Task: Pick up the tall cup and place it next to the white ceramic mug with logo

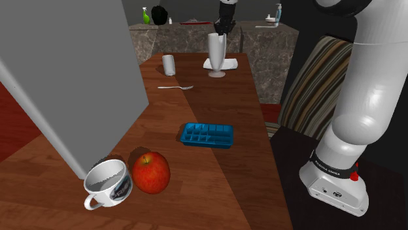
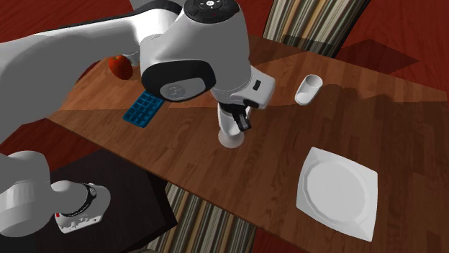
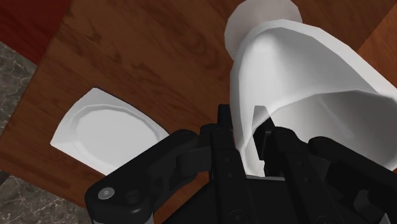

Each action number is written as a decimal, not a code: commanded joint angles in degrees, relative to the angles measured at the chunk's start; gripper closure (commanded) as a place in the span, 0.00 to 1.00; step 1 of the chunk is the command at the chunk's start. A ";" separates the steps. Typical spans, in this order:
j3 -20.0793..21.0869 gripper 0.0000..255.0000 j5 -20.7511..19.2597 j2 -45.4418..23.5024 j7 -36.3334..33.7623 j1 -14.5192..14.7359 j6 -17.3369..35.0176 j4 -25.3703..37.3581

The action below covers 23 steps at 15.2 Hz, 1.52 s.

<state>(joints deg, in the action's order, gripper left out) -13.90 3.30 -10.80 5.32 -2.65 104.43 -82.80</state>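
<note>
A white tall cup [image 1: 216, 52], flared with a footed base, stands upright near the far end of a long wooden bench [image 1: 216, 189]. The black fingers [image 3: 280, 143] reach down onto its rim, one inside and one outside, set narrow with the cup's wall between them. From the wrist view they appear to pinch that wall, though the contact is hard to make out. The cup's inside is plain white.

A square-edged white plate [image 2: 338, 190] lies near the cup, not touching it. A small white cup [image 1: 169, 64] sits at the shoulder view's left of the tall cup, and a fork [image 1: 176, 87] lies just nearer the camera.

Midway along the bench is a blue ice-cube tray [image 1: 207, 135], its rows of compartments showing blue. At the near end, well apart from the tall cup, a white mug with a dark logo [image 1: 106, 183] stands just beside a red apple [image 1: 151, 172]. The mug's inside looks grey.

A large grey panel [image 1: 65, 72] leans over the bench's left side in the shoulder view. Behind the bench runs a stone counter [image 1: 261, 39] carrying a green spray bottle [image 1: 145, 16]. A striped seat [image 1: 314, 72] stands at the right, and the floor [image 1: 13, 124] is dark red wood.
</note>
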 commanded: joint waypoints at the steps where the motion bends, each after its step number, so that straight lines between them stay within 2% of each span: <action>1: -0.01 1.00 0.06 -0.21 -0.03 -0.06 -1.65 1.90; 9: -0.14 1.00 0.66 -2.44 0.12 -0.64 -8.45 10.86; 16: 3.37 1.00 -3.63 6.78 -9.29 5.78 -5.42 -1.11; 23: 8.04 1.00 -6.40 12.44 -19.08 10.79 -4.56 -7.89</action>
<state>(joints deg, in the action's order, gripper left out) -6.64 -2.74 1.08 -12.08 7.37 99.75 -90.02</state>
